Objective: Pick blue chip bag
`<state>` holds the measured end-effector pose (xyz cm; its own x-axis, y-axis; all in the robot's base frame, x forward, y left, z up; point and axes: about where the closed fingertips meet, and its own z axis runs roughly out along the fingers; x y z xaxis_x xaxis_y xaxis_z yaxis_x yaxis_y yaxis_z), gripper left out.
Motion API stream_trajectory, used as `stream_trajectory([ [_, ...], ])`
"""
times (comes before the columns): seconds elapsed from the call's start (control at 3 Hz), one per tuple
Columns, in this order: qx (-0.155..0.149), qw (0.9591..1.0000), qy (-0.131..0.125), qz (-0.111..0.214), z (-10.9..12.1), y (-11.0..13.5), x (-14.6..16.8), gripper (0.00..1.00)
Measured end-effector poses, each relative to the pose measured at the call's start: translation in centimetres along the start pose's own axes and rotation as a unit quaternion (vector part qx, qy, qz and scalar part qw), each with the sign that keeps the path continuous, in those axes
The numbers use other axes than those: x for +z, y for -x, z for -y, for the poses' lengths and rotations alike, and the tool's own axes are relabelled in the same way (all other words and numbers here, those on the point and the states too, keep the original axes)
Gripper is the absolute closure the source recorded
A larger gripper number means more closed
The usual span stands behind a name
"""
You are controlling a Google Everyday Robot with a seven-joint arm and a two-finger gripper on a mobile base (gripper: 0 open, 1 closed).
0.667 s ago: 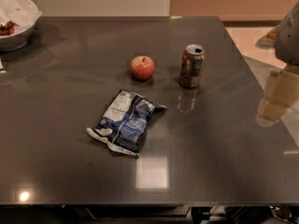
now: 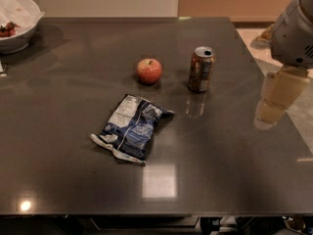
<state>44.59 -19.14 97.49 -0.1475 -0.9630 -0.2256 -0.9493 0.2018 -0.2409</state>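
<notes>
Dark-grey tabletop point(image 2: 234, 180): glossy, with light glare patches near the front edge.
Blue chip bag point(image 2: 131, 128): lies flat and crumpled on the table, left of centre and towards the front. White print panel faces up, long axis runs on a diagonal, and one white crimped end points front-left.
Apple point(image 2: 149, 71): red, stem up, behind the bag and apart from it.
Can point(image 2: 201, 69): upright with its top opened, just right of the apple and not touching it. Its reflection shows on the table in front of it.
Bowl point(image 2: 14, 42): white, in the far left corner with something red inside, well apart from the bag.
Arm point(image 2: 292, 33): grey housing at the right edge of the camera view.
Gripper point(image 2: 274, 99): cream-coloured, hangs below the arm by the table's right edge, right of the can and well apart from the bag.
Gripper state: fully open; it is not touching the bag.
</notes>
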Motion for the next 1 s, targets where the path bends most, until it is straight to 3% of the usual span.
stream_trajectory([
  [0.33,-0.046,0.9985,0.014,0.025,0.0,3.7,1.6,0.00],
  [0.67,-0.092,0.9939,0.030,0.053,-0.4,7.6,3.4,0.00],
  [1.0,-0.143,0.9849,0.047,0.085,-1.4,12.1,5.3,0.00],
])
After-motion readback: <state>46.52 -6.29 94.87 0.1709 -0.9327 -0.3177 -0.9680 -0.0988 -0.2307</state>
